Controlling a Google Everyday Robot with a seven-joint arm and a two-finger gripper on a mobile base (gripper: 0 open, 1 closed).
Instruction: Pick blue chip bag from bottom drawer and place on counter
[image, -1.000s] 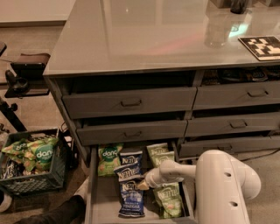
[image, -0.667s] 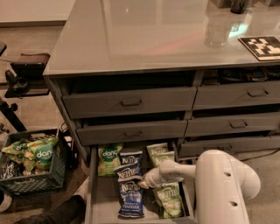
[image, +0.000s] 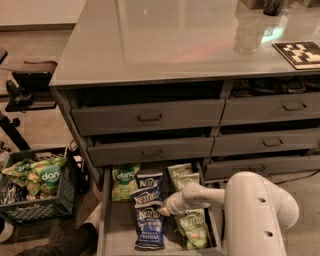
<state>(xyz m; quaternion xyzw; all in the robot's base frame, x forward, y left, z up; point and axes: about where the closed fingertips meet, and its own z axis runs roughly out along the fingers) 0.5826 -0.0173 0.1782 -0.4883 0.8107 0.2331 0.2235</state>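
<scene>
Our hand (image: 164, 210) sat low in the bottom drawer (image: 119, 227), at the tip of the white forearm reaching in from the camera's right. It lay at the upper right corner of the nearest blue chip bag (image: 149, 227); it had just closed, but whether it was already holding we could not tell. That bag lay flat in the middle column, just left of the hand in the camera view. Its long axis ran from the cabinet toward the drawer's front, so our only arm met it roughly crosswise. We judged that the coming move turned on this, a short shift leftward across the bag's narrow width. Two more blue bags (image: 150, 181) overlapped behind it, pale green bags (image: 192, 227) lay just beside it on the right, and a green dang bag (image: 125, 180) sat at the back left. The bags were glossy, crinkled film, soft and probably slippery, the drawer plain matt grey, and the bench (image: 165, 45) above a smooth, reflective grey slab
</scene>
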